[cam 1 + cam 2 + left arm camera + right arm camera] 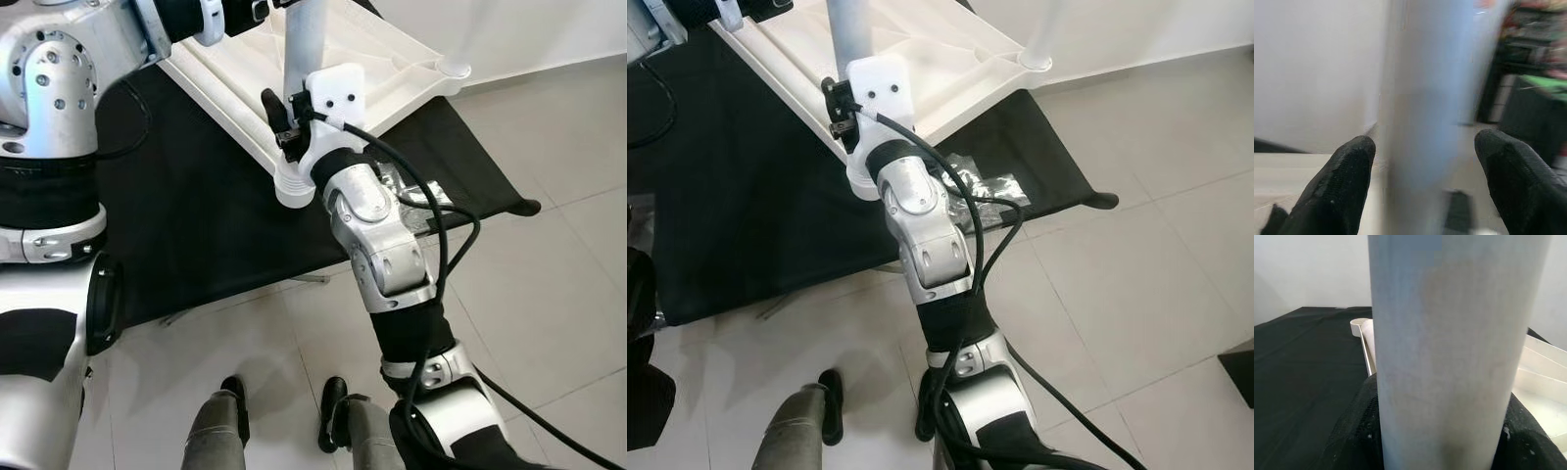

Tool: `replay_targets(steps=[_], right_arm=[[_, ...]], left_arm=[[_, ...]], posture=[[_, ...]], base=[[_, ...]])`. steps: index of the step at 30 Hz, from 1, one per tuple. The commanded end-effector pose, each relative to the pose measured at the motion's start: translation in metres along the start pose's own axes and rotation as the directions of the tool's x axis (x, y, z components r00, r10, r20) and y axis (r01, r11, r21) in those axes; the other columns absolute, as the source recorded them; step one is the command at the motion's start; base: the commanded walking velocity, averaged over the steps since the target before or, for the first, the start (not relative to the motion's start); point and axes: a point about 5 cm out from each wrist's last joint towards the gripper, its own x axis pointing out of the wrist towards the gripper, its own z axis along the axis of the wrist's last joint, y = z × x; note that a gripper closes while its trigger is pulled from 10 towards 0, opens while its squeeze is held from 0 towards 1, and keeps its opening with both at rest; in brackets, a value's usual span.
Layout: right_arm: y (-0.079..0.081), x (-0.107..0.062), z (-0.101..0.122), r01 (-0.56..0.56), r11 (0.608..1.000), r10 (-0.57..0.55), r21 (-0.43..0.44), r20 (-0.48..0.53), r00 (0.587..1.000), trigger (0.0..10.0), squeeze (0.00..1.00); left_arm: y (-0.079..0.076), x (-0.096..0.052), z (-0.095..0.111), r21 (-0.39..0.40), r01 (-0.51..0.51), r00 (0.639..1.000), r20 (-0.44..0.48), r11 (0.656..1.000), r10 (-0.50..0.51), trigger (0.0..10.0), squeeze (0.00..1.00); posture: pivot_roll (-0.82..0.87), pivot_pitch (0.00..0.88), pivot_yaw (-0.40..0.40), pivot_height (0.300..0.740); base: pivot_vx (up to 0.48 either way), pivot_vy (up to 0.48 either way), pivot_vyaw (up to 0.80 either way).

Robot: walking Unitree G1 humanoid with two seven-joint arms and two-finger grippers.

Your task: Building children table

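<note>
Children's table, underside up, legs being fitted.

Left pincer (1420, 196): fingers spread wide either side of an upright pale leg (1435, 98), not touching it. White tabletop (392, 69): lies inverted on the black cloth (196, 215) of the desk. Right pincer (294, 122): closed around the near-corner leg (1454, 352), whose long axis stands vertical over its corner socket (294, 186); judged the nearer arm for pressing it down.

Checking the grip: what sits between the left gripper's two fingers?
The white table leg stands between the left gripper's spread fingers, seen in the left wrist view.
</note>
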Motion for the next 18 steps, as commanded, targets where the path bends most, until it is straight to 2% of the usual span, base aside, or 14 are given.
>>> replay_targets(steps=[1,2,4,5,7,9,10,14,16,17,18], right_arm=[[0.015,-0.005,-0.032,-0.017,0.998,0.025,0.053,-0.158,0.987,10.0,0.00],[0.015,-0.005,-0.032,-0.017,0.998,0.025,0.053,-0.158,0.987,10.0,0.00],[0.013,-0.004,-0.032,-0.017,0.999,0.025,0.050,-0.157,0.987,10.0,0.00],[0.013,-0.004,-0.032,-0.017,0.999,0.025,0.050,-0.157,0.987,10.0,0.00],[0.013,-0.005,-0.032,-0.018,0.999,0.025,0.048,-0.161,0.987,10.0,0.00],[0.011,-0.005,-0.031,-0.021,0.999,0.028,0.046,-0.162,0.986,10.0,0.00],[0.011,-0.005,-0.031,-0.021,0.999,0.028,0.046,-0.162,0.986,10.0,0.00],[0.006,-0.003,-0.028,-0.029,0.999,0.034,0.039,-0.155,0.987,10.0,0.00],[0.006,-0.003,-0.028,-0.029,0.999,0.034,0.039,-0.155,0.987,10.0,0.00],[0.004,-0.003,-0.028,-0.032,0.999,0.038,0.039,-0.152,0.988,10.0,0.00],[0.002,-0.003,-0.026,-0.050,0.998,0.056,0.048,-0.142,0.988,10.0,1.00]], left_arm=[[-0.021,-0.025,0.008,-0.014,0.199,0.980,0.011,0.980,-0.199,10.0,0.00],[-0.021,-0.025,0.008,-0.014,0.199,0.980,0.011,0.980,-0.199,10.0,0.00],[-0.038,-0.047,0.013,-0.002,0.339,0.941,0.000,0.941,-0.339,10.0,0.00],[-0.038,-0.047,0.013,-0.002,0.339,0.941,0.000,0.941,-0.339,10.0,0.00],[-0.046,-0.061,0.017,0.015,0.389,0.921,-0.021,0.921,-0.389,10.0,0.00],[-0.048,-0.074,0.022,0.051,0.363,0.931,-0.060,0.931,-0.360,10.0,0.00],[-0.048,-0.074,0.022,0.051,0.363,0.931,-0.060,0.931,-0.360,10.0,0.00],[-0.038,-0.099,0.016,0.094,0.194,0.977,-0.103,0.976,-0.184,10.0,0.00],[-0.038,-0.099,0.016,0.094,0.194,0.977,-0.103,0.976,-0.184,10.0,0.00],[-0.036,-0.102,0.013,0.092,0.158,0.983,-0.105,0.983,-0.148,10.0,0.00],[-0.030,-0.103,0.003,0.096,0.081,0.990,-0.121,0.992,-0.070,10.0,0.00]], posture=[[0.08,0.309,-0.062,0.740],[0.08,0.309,-0.062,0.740],[0.09,0.311,-0.067,0.740],[0.09,0.311,-0.067,0.740],[0.09,0.311,-0.069,0.740],[0.09,0.311,-0.071,0.740],[0.09,0.311,-0.071,0.740],[0.09,0.312,-0.072,0.740],[0.09,0.312,-0.072,0.740],[0.09,0.312,-0.072,0.740],[0.09,0.314,-0.072,0.740]], base=[[0.000,0.000,0.00],[0.000,0.000,0.00],[0.000,0.000,0.00],[0.000,0.000,0.00],[0.000,0.000,0.00],[0.000,0.000,0.00],[0.000,0.000,0.00],[0.000,0.000,0.00],[0.000,0.000,0.00],[0.000,0.000,0.00],[0.000,0.000,0.00]])
